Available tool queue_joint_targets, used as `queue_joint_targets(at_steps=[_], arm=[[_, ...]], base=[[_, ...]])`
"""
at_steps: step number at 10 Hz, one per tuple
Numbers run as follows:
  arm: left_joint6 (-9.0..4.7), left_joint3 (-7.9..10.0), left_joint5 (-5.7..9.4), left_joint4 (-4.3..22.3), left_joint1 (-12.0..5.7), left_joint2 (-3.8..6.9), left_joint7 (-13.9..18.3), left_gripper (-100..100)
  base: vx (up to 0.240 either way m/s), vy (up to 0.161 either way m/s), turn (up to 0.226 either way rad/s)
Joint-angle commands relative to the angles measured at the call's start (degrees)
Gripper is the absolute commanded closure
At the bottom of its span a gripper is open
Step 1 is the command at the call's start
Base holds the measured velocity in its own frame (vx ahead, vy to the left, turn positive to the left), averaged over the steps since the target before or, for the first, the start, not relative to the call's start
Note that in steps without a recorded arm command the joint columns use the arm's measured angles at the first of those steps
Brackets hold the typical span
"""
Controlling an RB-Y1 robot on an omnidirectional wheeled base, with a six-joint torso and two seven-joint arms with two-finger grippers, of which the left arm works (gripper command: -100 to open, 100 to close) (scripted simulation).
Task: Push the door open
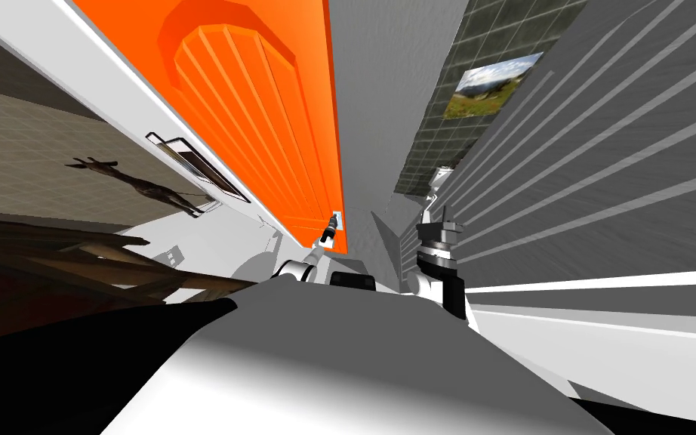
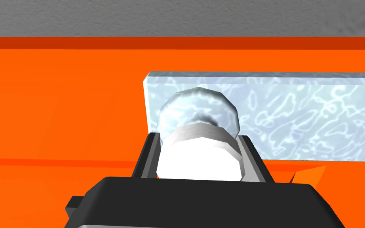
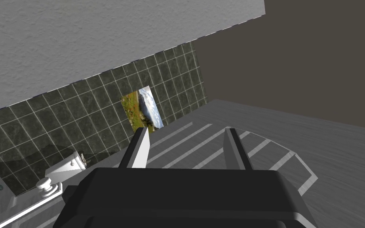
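Hold: left gripper (image 2: 198,138) clamps pale round knob (image 2: 198,107) on orange panelled door (image 2: 59,99), purchase for pushing | right gripper (image 3: 185,136) spread, idle

Matt orange door (image 1: 263,113), shiny knob (image 2: 198,134), rough grey wall (image 2: 177,16).
Door is smooth and flat-coloured, raised panel ribbed; knob and backplate (image 2: 296,114) look like polished metal, silvery-blue with a rippled sheen; wall is stippled like plaster; far tiles (image 3: 59,130) are dark, stone-mottled, slightly glossy, with pale grout; grey panel (image 3: 316,166) on the right is matt with faint streaky grain.
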Motion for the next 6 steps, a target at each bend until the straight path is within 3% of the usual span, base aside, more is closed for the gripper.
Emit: queue_joint_targets(at_steps=[1, 3, 6], arm=[[-0.04, 0.01, 0.01, 0.0, -0.01, 0.0, 0.0, 100], [0.08, 0.56, 0.21, 0.1, 0.14, 0.38, -0.2, 100], [0.11, 1.47, 0.53, 0.2, 0.19, 0.94, -0.4, 100]], base=[[-0.011, 0.0, 0.003], [0.042, -0.017, 0.013], [0.151, -0.066, 0.034]])
